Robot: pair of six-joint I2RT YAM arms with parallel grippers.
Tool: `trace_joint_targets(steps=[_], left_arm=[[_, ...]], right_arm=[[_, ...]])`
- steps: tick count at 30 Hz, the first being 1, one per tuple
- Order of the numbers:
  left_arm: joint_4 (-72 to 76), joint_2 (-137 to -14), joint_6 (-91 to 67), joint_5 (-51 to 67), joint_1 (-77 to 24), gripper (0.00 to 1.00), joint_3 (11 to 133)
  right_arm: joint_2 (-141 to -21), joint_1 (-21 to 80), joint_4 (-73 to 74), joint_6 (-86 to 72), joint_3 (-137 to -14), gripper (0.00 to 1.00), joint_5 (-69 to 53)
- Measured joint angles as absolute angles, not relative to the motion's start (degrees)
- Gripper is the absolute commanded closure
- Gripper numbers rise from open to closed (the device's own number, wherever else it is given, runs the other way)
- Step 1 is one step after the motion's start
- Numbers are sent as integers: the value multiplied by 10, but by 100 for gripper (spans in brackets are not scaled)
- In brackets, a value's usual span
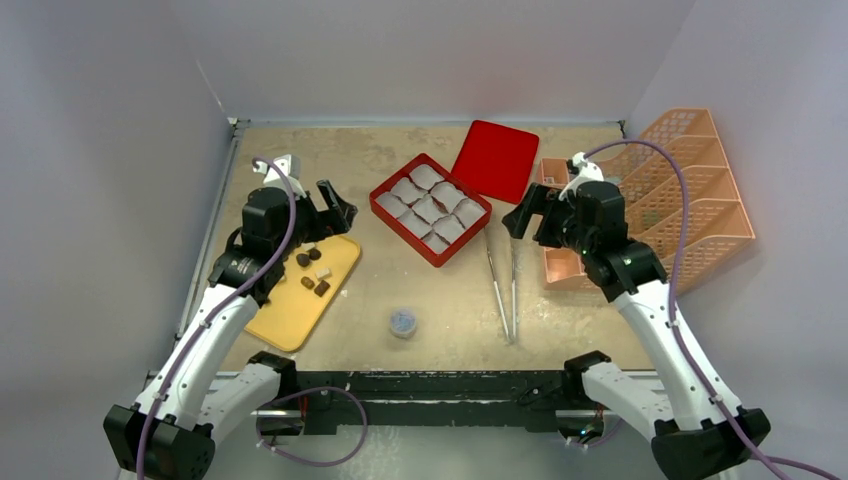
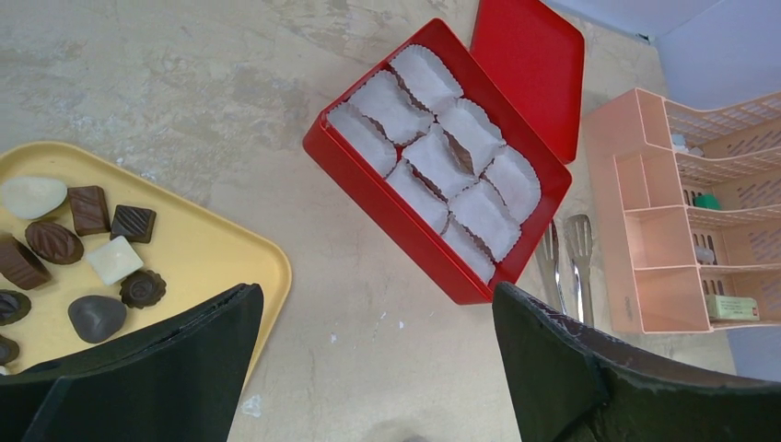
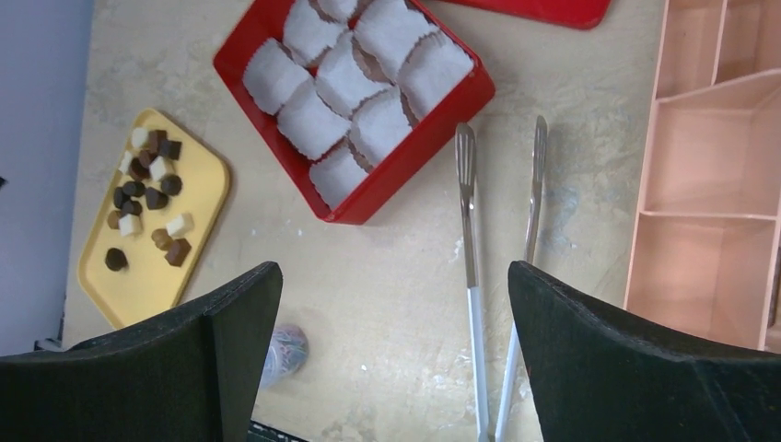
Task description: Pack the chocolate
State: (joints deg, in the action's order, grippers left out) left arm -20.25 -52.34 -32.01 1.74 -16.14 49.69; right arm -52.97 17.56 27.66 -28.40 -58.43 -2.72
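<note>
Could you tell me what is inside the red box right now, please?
The red box holds only white paper liners, side by side; its floor beneath them is covered. The chocolate lies on the yellow tray.

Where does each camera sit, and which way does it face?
Top external: above and behind, facing down at the table; both arms, left gripper and right gripper show.
Left wrist: on the left arm, facing down at chocolate on a yellow tray; own open fingers show.
Right wrist: on the right arm, facing down at tongs; own open fingers show.
Shared: both wrist views see the red box.
</note>
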Motion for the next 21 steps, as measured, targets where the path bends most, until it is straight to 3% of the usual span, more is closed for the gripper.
trace_joint_targets(steps=[8, 21], left_arm=[[-203, -519, -319, 0, -161, 5, 497], [-205, -520, -317, -19, -161, 5, 480]], right_arm=[[-575, 182, 282, -296, -526, 20, -26], [-670, 294, 293, -306, -485, 20, 88]])
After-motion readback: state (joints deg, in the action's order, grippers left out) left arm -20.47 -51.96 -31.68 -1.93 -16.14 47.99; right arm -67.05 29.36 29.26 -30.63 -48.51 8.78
